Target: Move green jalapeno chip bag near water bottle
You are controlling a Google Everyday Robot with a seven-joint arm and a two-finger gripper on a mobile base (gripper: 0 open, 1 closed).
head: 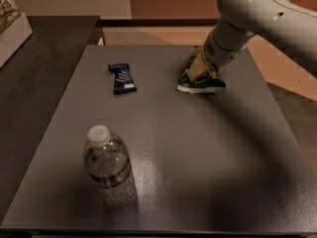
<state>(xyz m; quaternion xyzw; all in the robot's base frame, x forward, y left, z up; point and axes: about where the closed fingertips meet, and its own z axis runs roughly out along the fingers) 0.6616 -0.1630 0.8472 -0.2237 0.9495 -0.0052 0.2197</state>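
Note:
The green jalapeno chip bag (200, 83) lies at the far right of the grey table top, its white bottom edge towards me. My gripper (199, 69) comes down on it from the white arm at the upper right. A tan finger (196, 71) presses against the bag's left side, and the bag is bunched up between the fingers, so the gripper looks shut on it. The bag's front edge still rests on the table. The water bottle (108, 165), clear with a white cap, stands upright at the near left, far from the bag.
A dark blue wrapper (122, 78) lies at the far left of the grey table (208, 172). A darker counter (34, 83) adjoins the table on the left, with a white box (11, 31) on it. The white arm (267, 19) overhangs the far right corner.

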